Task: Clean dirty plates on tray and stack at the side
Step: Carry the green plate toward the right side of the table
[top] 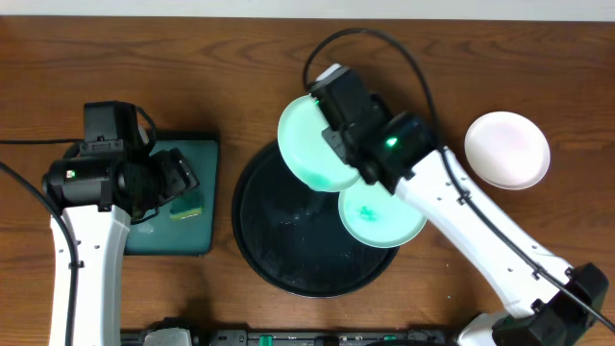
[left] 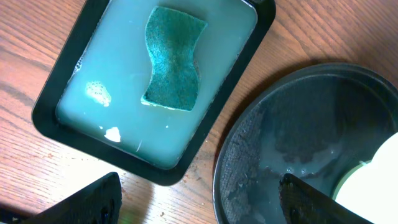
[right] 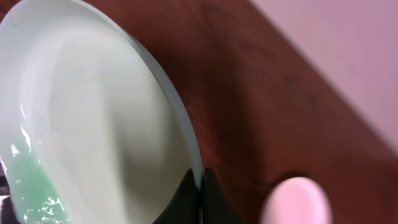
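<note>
Overhead, my right gripper (top: 334,133) is clenched on the rim of a mint plate (top: 306,144), tilted over the tray (top: 252,245). The white plate (top: 506,149) lies toward the table (top: 538,48)'s right edge, nearer this arm. My left gripper (top: 181,185) hangs released over the sponge (left: 173,59).

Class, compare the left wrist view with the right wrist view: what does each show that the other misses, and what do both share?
Left wrist only: the sponge in the soapy green tray, the black round tray, and the open left gripper. Right wrist only: the right gripper shut on the rim of the mint plate, with the white plate beyond. Both: the wooden table.
</note>
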{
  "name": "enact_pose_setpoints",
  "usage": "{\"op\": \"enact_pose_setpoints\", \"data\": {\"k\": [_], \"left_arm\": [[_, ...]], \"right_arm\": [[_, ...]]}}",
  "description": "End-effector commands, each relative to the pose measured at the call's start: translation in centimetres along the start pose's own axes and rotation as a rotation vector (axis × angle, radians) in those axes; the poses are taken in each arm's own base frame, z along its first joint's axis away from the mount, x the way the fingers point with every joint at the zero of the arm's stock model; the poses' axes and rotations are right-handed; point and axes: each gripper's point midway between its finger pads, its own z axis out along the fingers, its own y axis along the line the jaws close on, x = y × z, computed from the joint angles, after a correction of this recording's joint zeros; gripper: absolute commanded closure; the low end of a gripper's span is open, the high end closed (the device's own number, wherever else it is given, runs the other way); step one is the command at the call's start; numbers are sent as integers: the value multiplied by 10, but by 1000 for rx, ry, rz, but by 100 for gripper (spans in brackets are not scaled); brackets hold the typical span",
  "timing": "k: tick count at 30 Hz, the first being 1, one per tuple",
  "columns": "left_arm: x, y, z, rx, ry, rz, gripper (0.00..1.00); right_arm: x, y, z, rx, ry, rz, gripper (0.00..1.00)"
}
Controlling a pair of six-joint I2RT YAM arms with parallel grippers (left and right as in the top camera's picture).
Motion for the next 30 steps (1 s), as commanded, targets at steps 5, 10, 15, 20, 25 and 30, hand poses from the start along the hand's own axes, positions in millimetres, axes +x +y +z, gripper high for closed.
{"op": "enact_pose_setpoints", "data": {"k": [5, 10, 15, 20, 25, 30], "left_arm": [[-3, -1, -3, 0, -7, -7, 19], [-3, -1, -3, 0, -8, -7, 19], [-3, 0, -3, -3, -9, -6, 19], [-3, 0, -3, -3, -9, -6, 19], [-3, 0, -3, -3, -9, -7, 19], [-3, 0, -3, -3, -9, -6, 19]], "right_arm": [[-32, -7, -44, 308, -107, -224, 99], [-51, 3, -73, 440, -177, -316, 99], [-66, 7, -100, 562, -213, -403, 99], [-74, 10, -116, 628, -221, -466, 99], [-78, 13, -122, 646, -223, -517, 99], [-79, 13, -121, 644, -225, -516, 99]]}}
